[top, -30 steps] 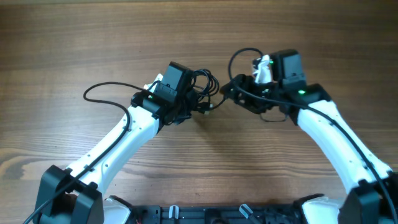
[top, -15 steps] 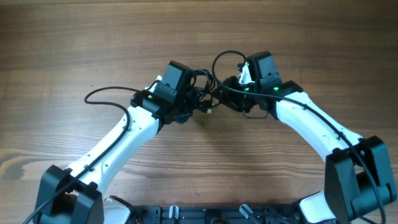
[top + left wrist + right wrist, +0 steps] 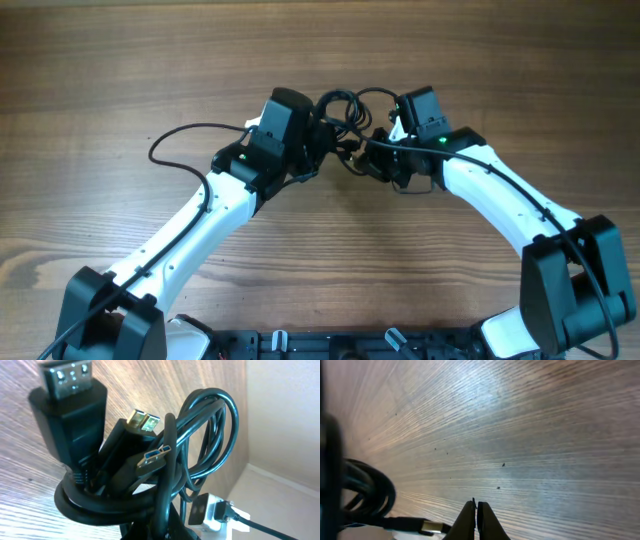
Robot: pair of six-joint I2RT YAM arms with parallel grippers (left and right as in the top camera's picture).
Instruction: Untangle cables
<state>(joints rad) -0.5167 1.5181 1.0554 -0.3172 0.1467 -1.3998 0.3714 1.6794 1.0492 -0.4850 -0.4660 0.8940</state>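
Observation:
The cables (image 3: 336, 112) are a tangle of thin black cords between my two grippers at the middle of the wooden table. My left gripper (image 3: 310, 145) is shut on the cables and holds them up. In the left wrist view the looped cables (image 3: 200, 435) fill the frame, with a wide black plug (image 3: 67, 382), a gold plug (image 3: 142, 420) and a blue plug (image 3: 152, 457) sticking out. The cords hide part of the left gripper (image 3: 165, 527). My right gripper (image 3: 368, 158) sits just right of the tangle. Its fingers (image 3: 470, 520) are pressed together with nothing between them, and a cord with a metal plug (image 3: 427, 525) lies to their left.
A black arm wire (image 3: 190, 130) arcs out to the left of the left wrist, and another (image 3: 375, 92) loops above the right wrist. The right wrist's camera block (image 3: 207, 510) shows close behind the tangle. Bare wooden tabletop (image 3: 480, 60) surrounds both arms.
The right gripper moved down to the tangle and shut. The left gripper shifted up and right with the cables, and its trailing wire followed.

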